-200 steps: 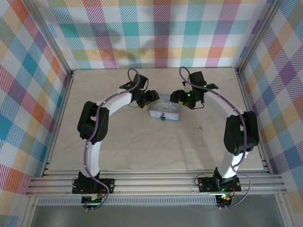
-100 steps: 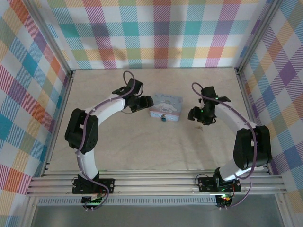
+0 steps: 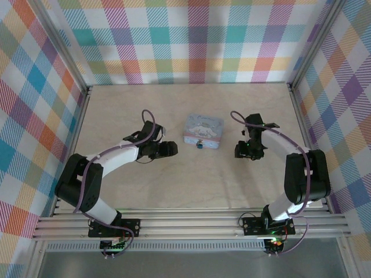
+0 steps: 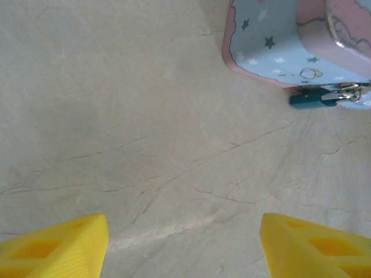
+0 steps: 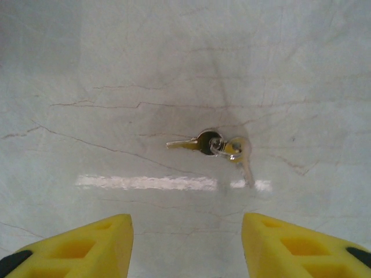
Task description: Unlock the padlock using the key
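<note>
A small teal padlock (image 4: 310,98) hangs from the latch on the front of a pastel tin box (image 4: 278,46); from above the padlock (image 3: 199,145) shows at the near edge of the box (image 3: 203,130). Two brass keys on a ring (image 5: 211,143) lie flat on the table, straight ahead of my right gripper (image 5: 185,243), which is open and hovers over them with nothing between its yellow fingers. My left gripper (image 4: 184,243) is open too, low over bare table to the left of the box, well short of the padlock.
The pale cracked tabletop (image 3: 191,179) is bordered by aluminium rails and checked walls. A white streak (image 5: 145,182) lies on the surface just in front of the keys. The left gripper (image 3: 168,149) and right gripper (image 3: 244,152) flank the box.
Both arms have pulled away from the box. The left gripper swung back and left; the right gripper swung right and down over the keys, its jaws narrowing somewhat.
</note>
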Robot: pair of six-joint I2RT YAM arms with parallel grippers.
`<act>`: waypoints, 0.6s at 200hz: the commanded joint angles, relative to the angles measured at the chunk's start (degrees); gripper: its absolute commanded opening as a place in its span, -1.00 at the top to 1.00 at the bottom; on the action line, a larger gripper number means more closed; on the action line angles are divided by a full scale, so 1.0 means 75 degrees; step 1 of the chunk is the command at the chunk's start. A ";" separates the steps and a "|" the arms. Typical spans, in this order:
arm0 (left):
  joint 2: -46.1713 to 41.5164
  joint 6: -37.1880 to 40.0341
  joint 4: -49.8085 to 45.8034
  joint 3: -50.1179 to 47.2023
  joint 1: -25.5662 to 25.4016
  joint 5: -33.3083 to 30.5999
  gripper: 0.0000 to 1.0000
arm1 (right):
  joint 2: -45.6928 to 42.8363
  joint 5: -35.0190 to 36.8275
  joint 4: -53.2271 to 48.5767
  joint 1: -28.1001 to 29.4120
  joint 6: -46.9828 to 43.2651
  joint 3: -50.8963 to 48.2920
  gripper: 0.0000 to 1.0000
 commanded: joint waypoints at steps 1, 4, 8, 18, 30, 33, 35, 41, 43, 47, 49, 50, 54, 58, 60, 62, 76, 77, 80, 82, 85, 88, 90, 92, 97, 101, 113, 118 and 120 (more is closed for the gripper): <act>-0.0330 0.0046 0.0678 -0.0317 -0.0106 0.0124 -0.40 | -0.0090 0.0340 0.0350 -0.0070 -0.1759 0.0171 -0.12; -0.0333 0.0045 0.0701 -0.0350 -0.0096 0.0122 -0.39 | -0.0090 0.0328 0.0377 -0.0067 -0.2047 0.0162 -0.14; -0.0351 0.0036 0.0725 -0.0372 -0.0098 0.0101 -0.39 | -0.0090 0.0297 0.0412 -0.0070 -0.2262 0.0159 -0.16; -0.0355 0.0045 0.0804 -0.0419 -0.0105 0.0109 -0.40 | -0.0086 0.0278 0.0528 -0.0070 -0.2596 0.0136 -0.19; -0.0352 0.0091 0.0932 -0.0440 -0.0115 0.0203 -0.40 | -0.0025 0.0166 0.0565 -0.0070 -0.3040 0.0163 -0.22; -0.0359 0.0106 0.0967 -0.0434 -0.0120 0.0233 -0.40 | -0.0004 0.0147 0.0544 -0.0076 -0.3160 0.0176 -0.22; -0.0357 0.0116 0.0988 -0.0432 -0.0118 0.0243 -0.40 | 0.0006 0.0140 0.0539 -0.0073 -0.3193 0.0185 -0.23; -0.0381 0.0138 0.1060 -0.0425 -0.0135 0.0293 -0.39 | 0.0071 0.0122 0.0464 -0.0076 -0.3465 0.0245 -0.24; -0.0391 0.0141 0.1084 -0.0433 -0.0145 0.0302 -0.39 | 0.0085 0.0116 0.0438 -0.0072 -0.3544 0.0268 -0.25; -0.0407 0.0150 0.1131 -0.0433 -0.0168 0.0329 -0.39 | 0.0131 0.0102 0.0376 -0.0079 -0.3702 0.0312 -0.27; -0.0413 0.0168 0.1164 -0.0432 -0.0180 0.0332 -0.39 | 0.0141 0.0097 0.0351 -0.0075 -0.3788 0.0323 -0.28; -0.0412 0.0165 0.1171 -0.0432 -0.0184 0.0332 -0.39 | 0.0149 0.0086 0.0337 -0.0073 -0.3830 0.0329 -0.29; -0.0437 0.0173 0.1219 -0.0429 -0.0215 0.0344 -0.39 | 0.0192 0.0055 0.0291 -0.0076 -0.4010 0.0354 -0.31; -0.0453 0.0180 0.1270 -0.0421 -0.0258 0.0344 -0.39 | 0.0210 0.0030 0.0268 -0.0067 -0.4165 0.0365 -0.32; -0.0471 0.0184 0.1295 -0.0420 -0.0276 0.0347 -0.39 | 0.0222 0.0029 0.0257 -0.0075 -0.4238 0.0369 -0.32; -0.0473 0.0194 0.1313 -0.0411 -0.0304 0.0339 -0.39 | 0.0234 0.0020 0.0242 -0.0071 -0.4291 0.0364 -0.32; -0.0516 0.0243 0.1354 -0.0331 -0.0496 0.0224 -0.38 | 0.0252 0.0018 0.0244 -0.0070 -0.4648 0.0336 -0.33; -0.0528 0.0243 0.1354 -0.0323 -0.0512 0.0208 -0.38 | 0.0262 0.0018 0.0243 -0.0070 -0.4664 0.0335 -0.33; -0.0528 0.0265 0.1354 -0.0298 -0.0546 0.0177 -0.37 | 0.0278 0.0010 0.0239 -0.0070 -0.4741 0.0325 -0.33; -0.0522 0.0270 0.1354 -0.0284 -0.0582 0.0165 -0.37 | 0.0283 -0.0008 0.0235 -0.0070 -0.4789 0.0324 -0.33; -0.0509 0.0275 0.1364 -0.0268 -0.0625 0.0138 -0.37 | 0.0299 -0.0036 0.0229 -0.0070 -0.4858 0.0317 -0.33; -0.0506 0.0274 0.1380 -0.0249 -0.0676 0.0118 -0.37 | 0.0315 -0.0047 0.0219 -0.0070 -0.4925 0.0322 -0.33; -0.0508 0.0278 0.1387 -0.0240 -0.0708 0.0092 -0.37 | 0.0333 -0.0052 0.0210 -0.0070 -0.4964 0.0323 -0.33; -0.0502 0.0282 0.1398 -0.0231 -0.0734 0.0079 -0.37 | 0.0347 -0.0053 0.0201 -0.0070 -0.5003 0.0323 -0.33; -0.0487 0.0279 0.1411 -0.0198 -0.0810 0.0028 -0.37 | 0.0381 -0.0053 0.0190 -0.0070 -0.5097 0.0329 -0.33; -0.0471 0.0280 0.1413 -0.0173 -0.0867 -0.0012 -0.37 | 0.0416 -0.0044 0.0183 -0.0070 -0.5168 0.0334 -0.33; -0.0403 0.0251 0.1390 -0.0097 -0.1002 -0.0122 -0.37 | 0.0493 -0.0059 0.0193 -0.0070 -0.5368 0.0323 -0.34; -0.0362 0.0245 0.1389 -0.0063 -0.1056 -0.0133 -0.37 | 0.0527 -0.0051 0.0194 -0.0070 -0.5448 0.0322 -0.35; -0.0337 0.0238 0.1389 -0.0058 -0.1067 -0.0129 -0.37 | 0.0539 -0.0050 0.0189 -0.0070 -0.5476 0.0323 -0.35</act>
